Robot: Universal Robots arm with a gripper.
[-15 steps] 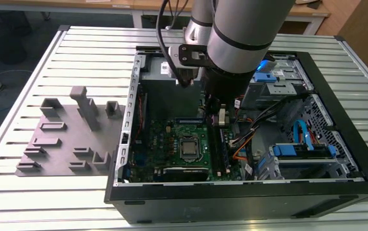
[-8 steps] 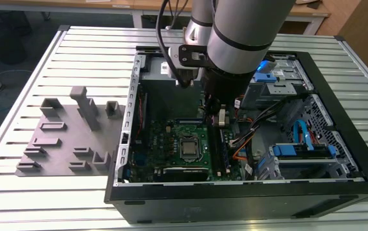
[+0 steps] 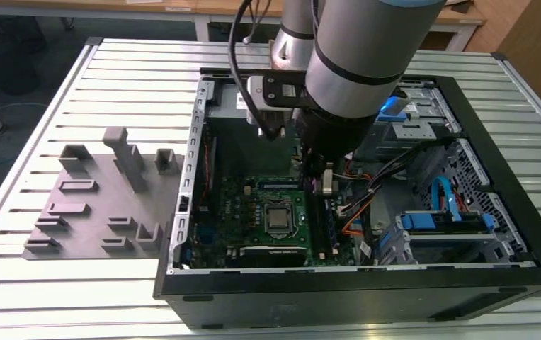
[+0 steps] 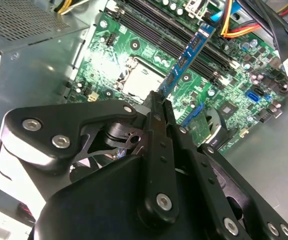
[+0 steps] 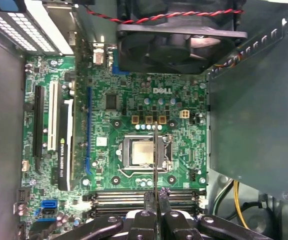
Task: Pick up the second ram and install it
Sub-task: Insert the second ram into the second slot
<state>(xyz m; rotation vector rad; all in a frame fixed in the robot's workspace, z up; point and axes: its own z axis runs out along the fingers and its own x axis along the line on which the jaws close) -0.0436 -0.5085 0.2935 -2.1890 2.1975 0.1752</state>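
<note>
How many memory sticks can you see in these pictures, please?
1: the second ram, clamped in the shut pincer over the motherboard. Another may sit hidden in a slot; I cannot tell.

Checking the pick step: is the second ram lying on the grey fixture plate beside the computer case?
No, in the second wrist view the gripper is shut on the second ram, holding it over the green motherboard.
</note>
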